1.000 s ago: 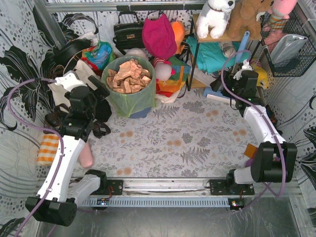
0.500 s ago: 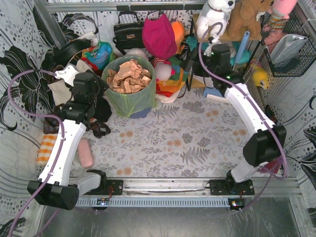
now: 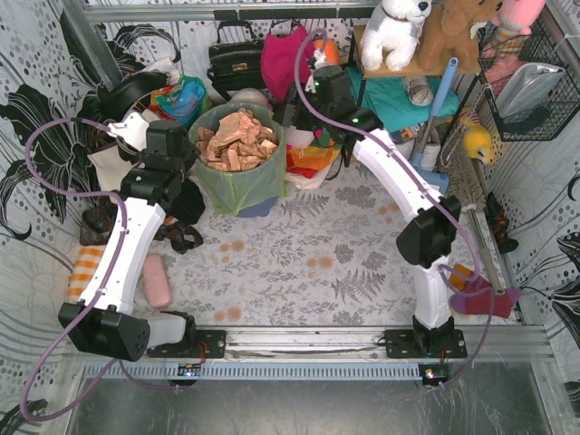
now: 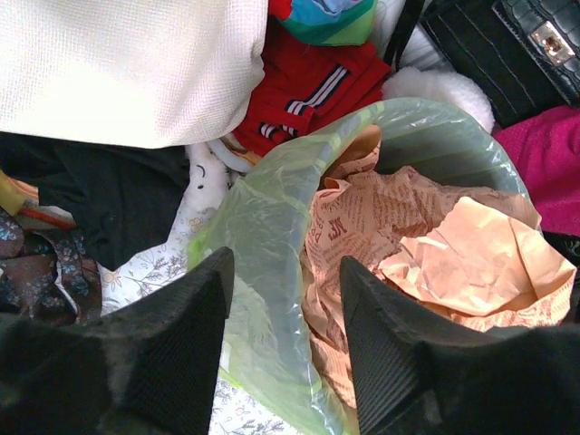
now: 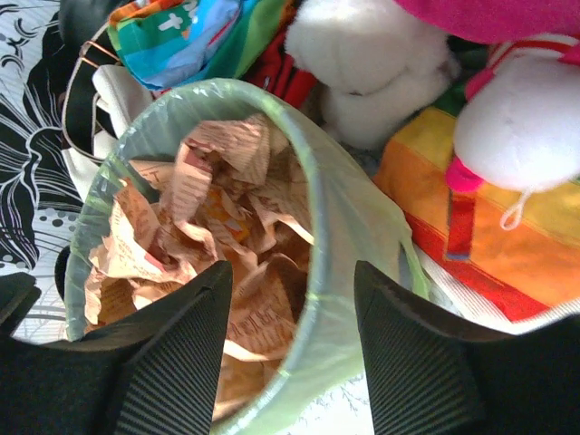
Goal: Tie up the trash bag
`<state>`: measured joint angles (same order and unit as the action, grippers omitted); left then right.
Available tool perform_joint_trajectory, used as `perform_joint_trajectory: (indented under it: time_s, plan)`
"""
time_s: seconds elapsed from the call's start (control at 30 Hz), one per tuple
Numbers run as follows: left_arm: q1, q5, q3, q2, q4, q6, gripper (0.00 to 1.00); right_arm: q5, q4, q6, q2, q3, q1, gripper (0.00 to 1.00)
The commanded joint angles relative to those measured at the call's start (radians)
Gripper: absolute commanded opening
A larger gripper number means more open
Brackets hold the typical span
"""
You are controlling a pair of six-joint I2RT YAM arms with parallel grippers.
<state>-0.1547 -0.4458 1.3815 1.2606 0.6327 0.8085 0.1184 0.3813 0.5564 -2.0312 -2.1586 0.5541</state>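
The trash bag (image 3: 237,179) is a thin lime-green liner over a round bin at the back left of the table, filled with crumpled brown paper (image 3: 237,138). My left gripper (image 3: 190,149) hangs at the bag's left rim. In the left wrist view it (image 4: 285,263) is open, and its fingers straddle the green film (image 4: 263,236) without touching it. My right gripper (image 3: 290,113) hangs at the bag's right rim. In the right wrist view it (image 5: 292,272) is open, with one finger over the paper and the other outside the bag wall (image 5: 353,227).
Clutter crowds the bag: a black handbag (image 3: 236,59), a magenta bag (image 3: 290,63), a white tote (image 4: 127,63), a white plush (image 5: 372,63) and a rainbow cloth (image 5: 507,227). The blue-grey bin (image 3: 258,208) shows under the liner. A pink object (image 3: 157,281) lies at front left.
The right arm has swung from the far right across to the bag's right rim. The left arm has barely moved at the left rim. Both sets of jaws have narrowed.
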Motion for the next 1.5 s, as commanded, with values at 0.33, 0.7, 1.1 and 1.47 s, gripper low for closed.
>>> perform_joint_trajectory:
  time_s: [0.33, 0.7, 1.1, 1.47]
  plan:
    - [0.029, -0.026, 0.035, 0.067, -0.023, 0.017, 0.41, -0.069, 0.145, -0.054, -0.183, -0.274, 0.043, 0.38]
    - [0.041, 0.003, 0.012, 0.104, -0.032, 0.014, 0.35, -0.074, 0.139, -0.063, -0.212, -0.279, 0.045, 0.31]
    - [0.058, 0.011, -0.009, 0.116, -0.036, 0.019, 0.36, -0.069, 0.14, -0.065, -0.237, -0.285, 0.046, 0.27]
    - [0.063, 0.072, -0.03, 0.129, -0.08, 0.02, 0.32, -0.066, 0.137, -0.064, -0.245, -0.289, 0.046, 0.25]
